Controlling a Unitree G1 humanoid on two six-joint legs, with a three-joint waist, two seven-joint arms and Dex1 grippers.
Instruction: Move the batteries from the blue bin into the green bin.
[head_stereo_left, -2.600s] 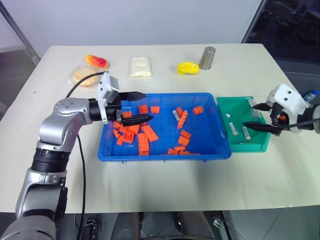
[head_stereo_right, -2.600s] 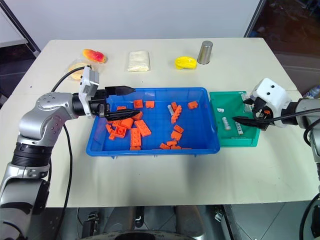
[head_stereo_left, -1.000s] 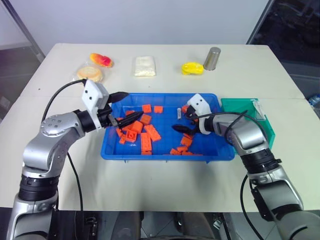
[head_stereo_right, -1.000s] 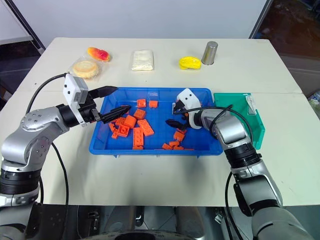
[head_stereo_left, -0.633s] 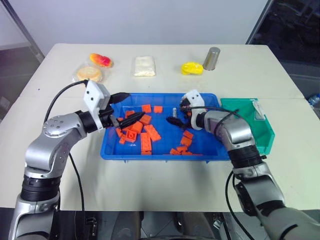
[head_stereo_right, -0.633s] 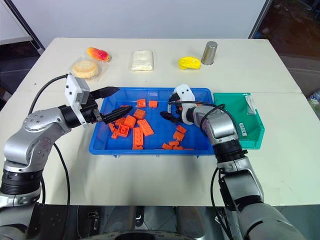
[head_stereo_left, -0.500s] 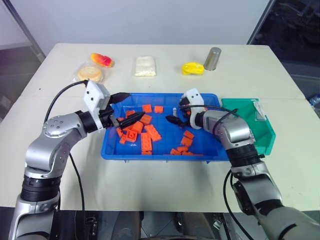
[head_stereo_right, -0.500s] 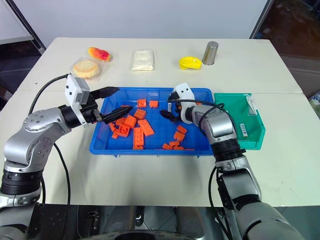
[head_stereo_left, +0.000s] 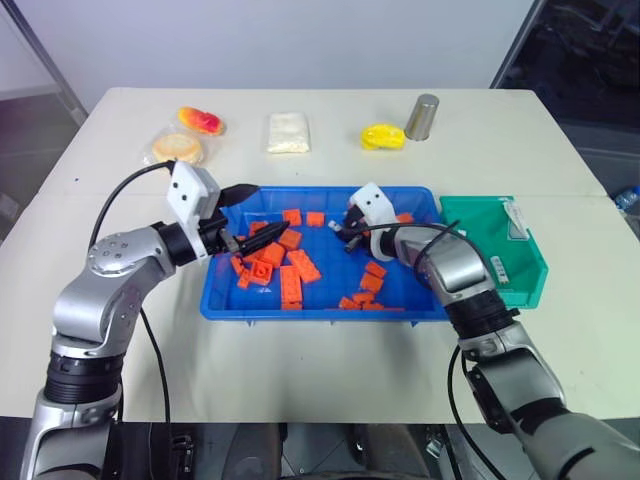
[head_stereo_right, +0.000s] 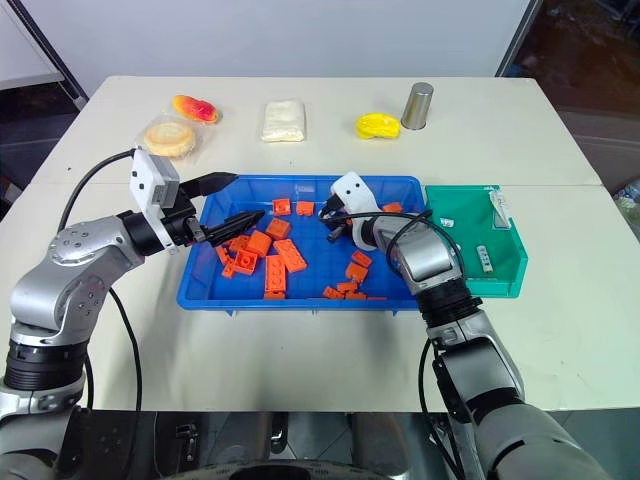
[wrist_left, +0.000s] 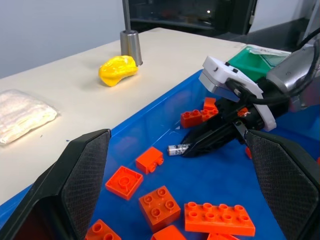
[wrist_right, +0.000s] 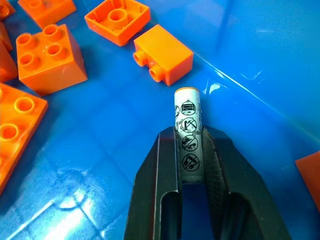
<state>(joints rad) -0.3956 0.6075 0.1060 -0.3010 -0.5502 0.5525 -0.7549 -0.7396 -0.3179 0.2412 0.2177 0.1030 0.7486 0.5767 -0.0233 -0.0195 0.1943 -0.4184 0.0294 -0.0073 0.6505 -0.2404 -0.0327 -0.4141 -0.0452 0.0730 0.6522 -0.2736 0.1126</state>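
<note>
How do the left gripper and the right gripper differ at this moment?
The right gripper is shut on a battery; the left gripper is open and holds nothing. The right gripper sits toward the far middle of the blue bin, tips down at its floor, while the left gripper hovers at the bin's left end, above the orange bricks. Both have two black fingers and are over the same bin.

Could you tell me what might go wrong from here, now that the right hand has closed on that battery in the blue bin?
The right hand pinches the battery by one end only, so it could swing or slip out during the lift. Orange bricks lie close ahead; a forward drag might knock them. It must also clear the blue bin wall before reaching the green bin.
</note>
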